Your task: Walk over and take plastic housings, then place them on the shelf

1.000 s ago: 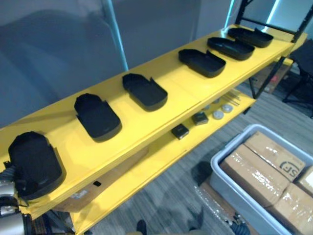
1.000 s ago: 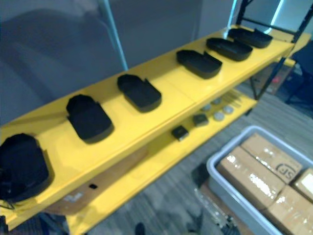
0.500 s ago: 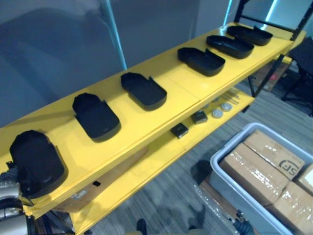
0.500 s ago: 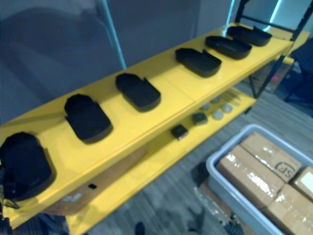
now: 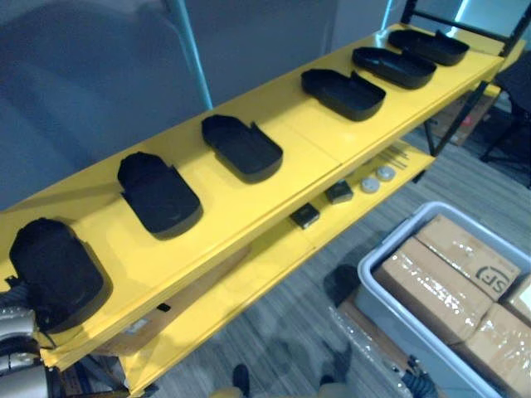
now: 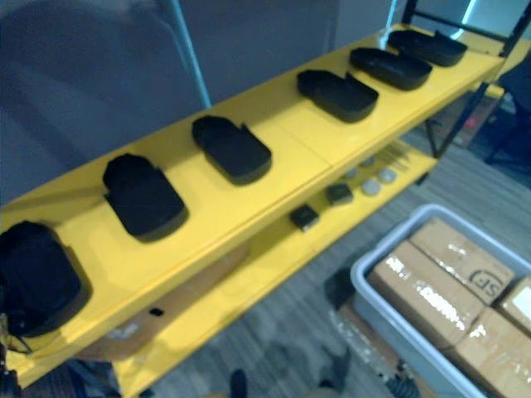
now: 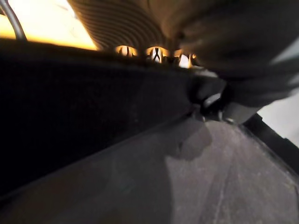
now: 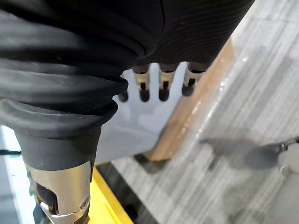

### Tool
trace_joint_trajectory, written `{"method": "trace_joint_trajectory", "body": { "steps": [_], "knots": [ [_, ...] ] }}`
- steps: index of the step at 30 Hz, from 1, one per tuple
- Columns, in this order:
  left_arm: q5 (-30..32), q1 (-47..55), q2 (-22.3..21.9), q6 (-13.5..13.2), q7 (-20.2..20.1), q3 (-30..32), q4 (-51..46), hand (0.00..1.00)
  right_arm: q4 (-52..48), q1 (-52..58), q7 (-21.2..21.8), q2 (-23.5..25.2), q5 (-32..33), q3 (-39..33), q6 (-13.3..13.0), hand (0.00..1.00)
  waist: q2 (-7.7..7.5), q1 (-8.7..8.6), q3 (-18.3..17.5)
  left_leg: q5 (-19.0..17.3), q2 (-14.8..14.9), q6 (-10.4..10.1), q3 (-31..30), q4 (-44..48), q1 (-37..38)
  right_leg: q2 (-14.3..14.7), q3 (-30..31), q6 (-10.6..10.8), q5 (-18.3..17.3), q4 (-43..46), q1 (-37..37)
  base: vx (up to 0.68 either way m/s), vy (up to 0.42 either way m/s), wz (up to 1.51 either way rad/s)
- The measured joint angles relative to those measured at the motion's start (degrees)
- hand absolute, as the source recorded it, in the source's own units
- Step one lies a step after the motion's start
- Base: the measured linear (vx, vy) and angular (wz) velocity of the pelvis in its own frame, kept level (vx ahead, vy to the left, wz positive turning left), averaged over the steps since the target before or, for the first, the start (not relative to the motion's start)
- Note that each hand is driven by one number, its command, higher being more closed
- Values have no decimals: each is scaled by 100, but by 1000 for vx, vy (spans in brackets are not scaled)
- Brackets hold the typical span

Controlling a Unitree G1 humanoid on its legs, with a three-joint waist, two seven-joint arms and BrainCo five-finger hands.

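Several black plastic housings lie in a row along the yellow top shelf (image 5: 274, 186). The leftmost housing (image 5: 54, 269) rests at the shelf's left end, just behind the front edge. My left hand (image 5: 15, 330) sits at its near-left edge. In the left wrist view the housing's black wall (image 7: 93, 102) crosses in front, the fingers (image 7: 154, 52) reach over its far side and the thumb (image 7: 224, 100) presses inside. My right hand (image 8: 161, 84) hangs open above the floor, holding nothing.
A lower yellow shelf (image 5: 249, 274) carries small dark blocks (image 5: 305, 216) and round discs (image 5: 377, 178). A grey bin (image 5: 377, 286) full of taped cardboard boxes stands on the floor at the right. A black rack frame (image 5: 452, 112) closes the shelf's far end; a wall runs behind.
The whole picture has shifted slightly, so the camera moved. The leftmost housing and my left hand keep their place on the shelf.
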Motion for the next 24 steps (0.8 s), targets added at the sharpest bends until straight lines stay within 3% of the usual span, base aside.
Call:
{"method": "trace_joint_trajectory", "body": {
  "steps": [12, 16, 21, 24],
  "knots": [
    [160, -81, -182, -281, 1618, 232, -547, 0, 12, -6, -152, 75, -51, 5, -188, 0, -19, 21, 11, 1, -9, 2, -15, 0, 17, -2, -4, 0, -1, 7, 22, 0, 0, 0],
    [155, -194, -212, -604, 2174, 275, -884, 0, -6, -8, -270, 229, -52, 46, -229, 0, -22, 55, 10, 4, -9, 4, -39, -1, 29, 0, -20, 0, -1, 7, 46, 0, 0, 0],
    [157, -554, -205, -1252, 2963, 287, -1547, 0, -143, -8, -492, 421, -52, 310, -370, 0, -29, 159, 9, 5, -33, 7, -140, -5, 90, -15, -135, 3, -11, -22, 175, 1, -4, 9],
    [145, -618, -170, -1502, 3209, 295, -1821, 0, -295, -78, -546, 456, -50, 460, -445, 0, -30, 215, 9, 6, -35, 7, -174, -5, 94, -13, -168, 2, -12, -44, 209, 3, -5, 6]
  ]
}}
